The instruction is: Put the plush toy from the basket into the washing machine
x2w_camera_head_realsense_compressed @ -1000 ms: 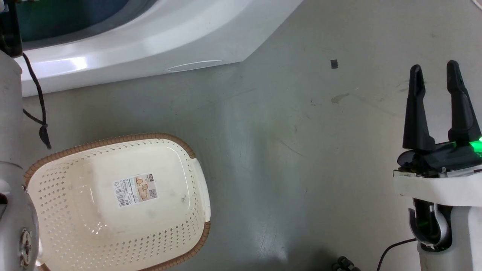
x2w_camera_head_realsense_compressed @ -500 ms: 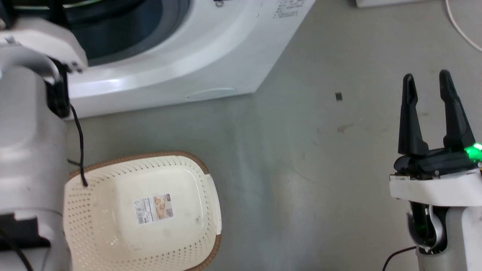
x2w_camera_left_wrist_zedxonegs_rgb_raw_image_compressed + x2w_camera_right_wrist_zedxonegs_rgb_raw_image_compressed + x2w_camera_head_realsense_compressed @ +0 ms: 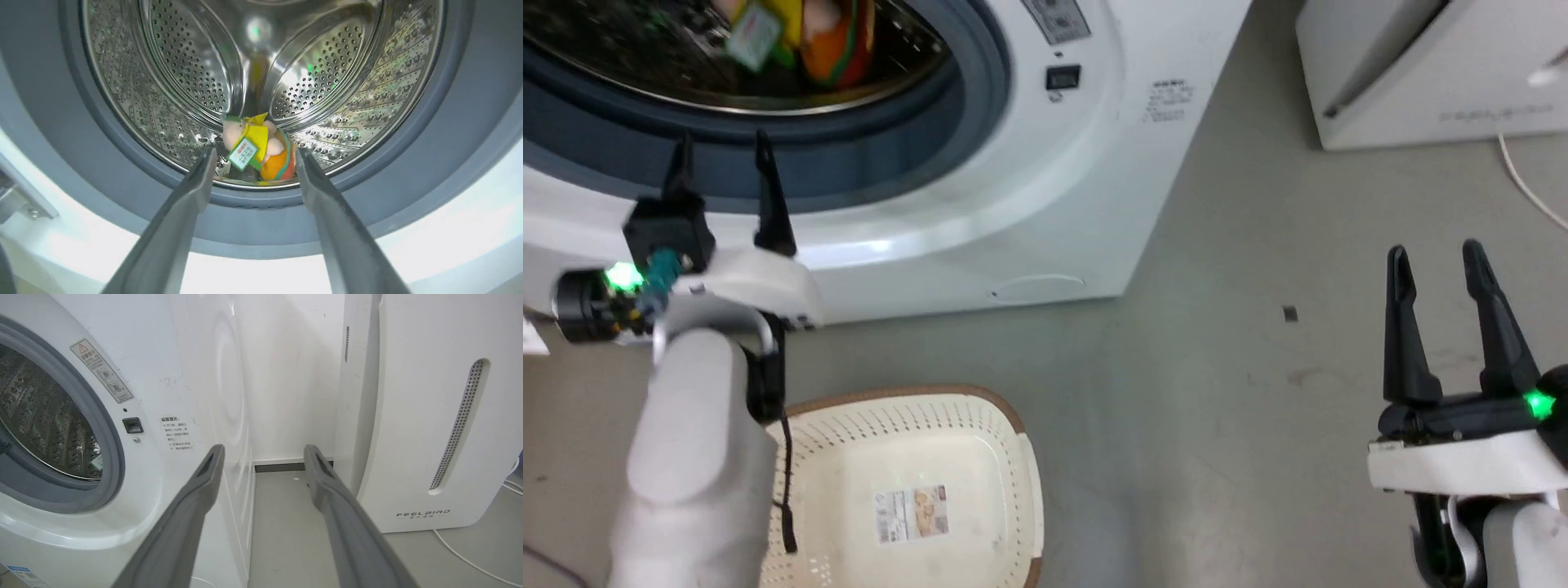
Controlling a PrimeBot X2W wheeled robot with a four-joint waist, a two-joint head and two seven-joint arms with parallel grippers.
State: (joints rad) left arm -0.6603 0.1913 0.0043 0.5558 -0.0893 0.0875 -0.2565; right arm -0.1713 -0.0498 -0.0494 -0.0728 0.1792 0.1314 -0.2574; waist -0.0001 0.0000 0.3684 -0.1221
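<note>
While my left end effector hangs at the washer mouth, spread and empty, the toy lies in the drum beyond; my right end effector, off right, is spread, empty.

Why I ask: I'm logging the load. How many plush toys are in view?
1. The plush toy lies low in the drum of the washing machine. The basket shows none. Parts of the drum are hidden.

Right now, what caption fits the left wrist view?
Open left gripper faces the washing machine, the plush toy lying free inside its drum near the front.
</note>
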